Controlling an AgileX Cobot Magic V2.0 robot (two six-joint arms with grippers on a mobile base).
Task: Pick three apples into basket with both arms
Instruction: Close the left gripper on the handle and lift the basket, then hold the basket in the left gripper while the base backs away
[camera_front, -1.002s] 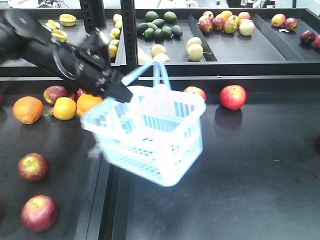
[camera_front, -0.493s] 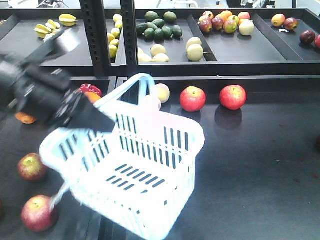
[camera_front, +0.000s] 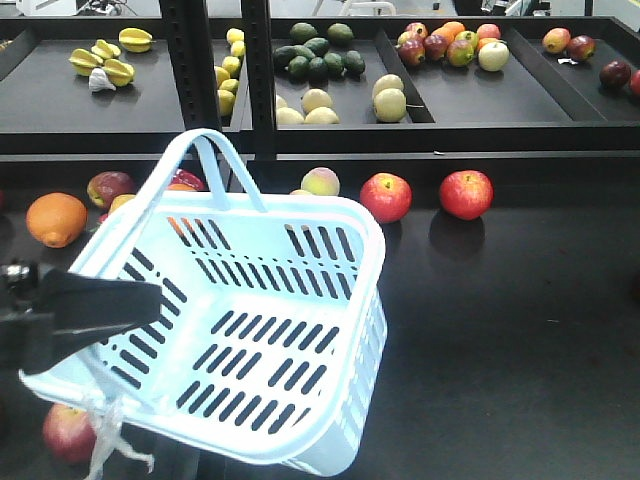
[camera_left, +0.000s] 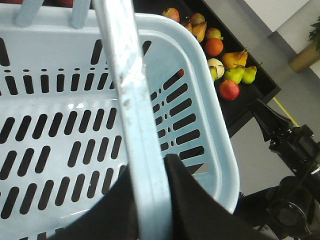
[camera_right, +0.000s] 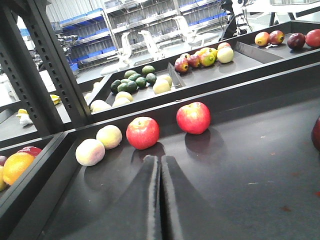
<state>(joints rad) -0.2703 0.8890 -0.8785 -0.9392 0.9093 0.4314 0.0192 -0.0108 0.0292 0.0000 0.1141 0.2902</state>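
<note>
**Basket handle in my left jaws, right jaws bare**

Front view: the pale blue basket (camera_front: 372, 330) hangs tilted, its open top turned toward the camera. My left gripper (camera_front: 150, 298) meets it at its left rim. Past the basket's far right corner a red apple (camera_front: 386, 196) lies on the black shelf (camera_front: 520, 330), and a second apple (camera_front: 466, 193) sits further right of the basket. A third apple (camera_front: 65, 432) shows under the basket's lower left corner, beside the white string tag (camera_front: 110, 445).

Left wrist view: my left gripper (camera_left: 150, 177) is clamped on the basket's hoop handle (camera_left: 122, 75), with my fingers (camera_left: 187, 200) pressed against either side of it.

Right wrist view: my right gripper (camera_right: 160, 160) is all but closed, only a thin slit between the fingers, and it grips nothing. The red apple (camera_right: 142, 132) and the second apple (camera_right: 193, 117) rest on the shelf.
</note>
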